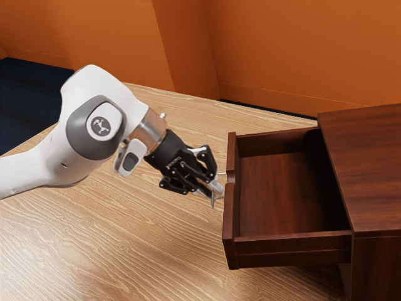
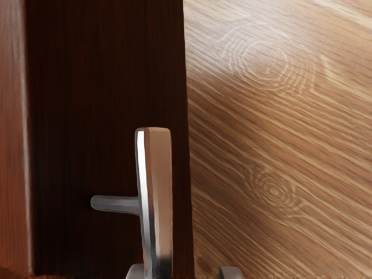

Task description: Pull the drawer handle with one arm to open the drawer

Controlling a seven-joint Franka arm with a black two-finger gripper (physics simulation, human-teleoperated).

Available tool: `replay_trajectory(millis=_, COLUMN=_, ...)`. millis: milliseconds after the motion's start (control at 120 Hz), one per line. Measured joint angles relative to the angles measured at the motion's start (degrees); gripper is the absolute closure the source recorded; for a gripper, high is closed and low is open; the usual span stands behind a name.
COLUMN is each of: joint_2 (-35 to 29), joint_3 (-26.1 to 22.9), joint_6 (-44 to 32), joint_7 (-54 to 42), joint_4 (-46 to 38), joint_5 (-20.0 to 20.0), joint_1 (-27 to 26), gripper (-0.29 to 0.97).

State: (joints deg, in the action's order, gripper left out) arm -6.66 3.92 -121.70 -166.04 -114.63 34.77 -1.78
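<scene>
Orange walls point(image 1: 282, 44) close in your workspace, with a strip of dark blue floor point(image 1: 25, 94) behind a pale wood-grain table point(image 1: 113, 251). At the exterior view's right stands a dark brown wooden cabinet point(image 1: 366, 157). Its drawer point(image 1: 282, 241) stands well out of the cabinet toward the exterior view's left, so the drawer is open. Inside it you find bare dark wood on the floor and on all the walls.

Your white arm point(image 1: 81, 132) comes in from the exterior view's left. Its black gripper point(image 1: 213, 192) is right up against the drawer's front panel point(image 1: 230, 207). The task's thing, a slim silver drawer handle point(image 2: 154, 197), is mounted on the outer face of that panel. In the wrist view it appears as a flat bar held off the panel by a short post.

The gripper is parted with the handle bar between its jaws. One of the fingertips point(image 2: 229, 271) stands clear of the bar, and the other sits just beside it.

The drawer front's outer edge is the nearest obstacle to your hand. Behind the hand, on the exterior view's left and toward the camera, wide open tabletop leaves room to move. The cabinet's body blocks the exterior view's right side.
</scene>
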Motion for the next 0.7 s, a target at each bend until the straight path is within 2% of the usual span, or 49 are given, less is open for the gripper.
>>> replay_trajectory(millis=183, joint_2=-1.5, joint_3=0.5, joint_6=0.1, joint_7=0.0, joint_4=0.0, joint_5=-0.6, joint_1=0.4, gripper=0.67)
replay_trajectory(millis=350, joint_2=-7.4, joint_3=1.0, joint_6=1.9, joint_7=0.1, joint_4=1.5, joint_5=-2.0, joint_1=0.8, gripper=0.53)
replay_trajectory(millis=383, joint_2=-7.6, joint_3=1.0, joint_6=2.9, joint_7=0.5, joint_4=3.9, joint_5=-4.2, joint_1=0.3, gripper=0.5)
replay_trajectory(millis=425, joint_2=-6.4, joint_3=0.9, joint_6=5.2, joint_7=2.1, joint_4=9.4, joint_5=-9.0, joint_1=-1.0, gripper=0.46)
replay_trajectory(millis=542, joint_2=2.4, joint_3=0.9, joint_6=16.3, joint_7=10.0, joint_4=28.7, joint_5=-23.4, joint_1=-3.4, gripper=0.28)
replay_trajectory(millis=642, joint_2=10.1, joint_3=0.9, joint_6=28.2, joint_7=19.6, joint_4=42.5, joint_5=-31.8, joint_1=-3.5, gripper=0.18)
replay_trajectory(millis=700, joint_2=12.4, joint_3=1.1, joint_6=34.1, joint_7=26.1, joint_4=46.4, joint_5=-35.1, joint_1=-3.5, gripper=0.13)
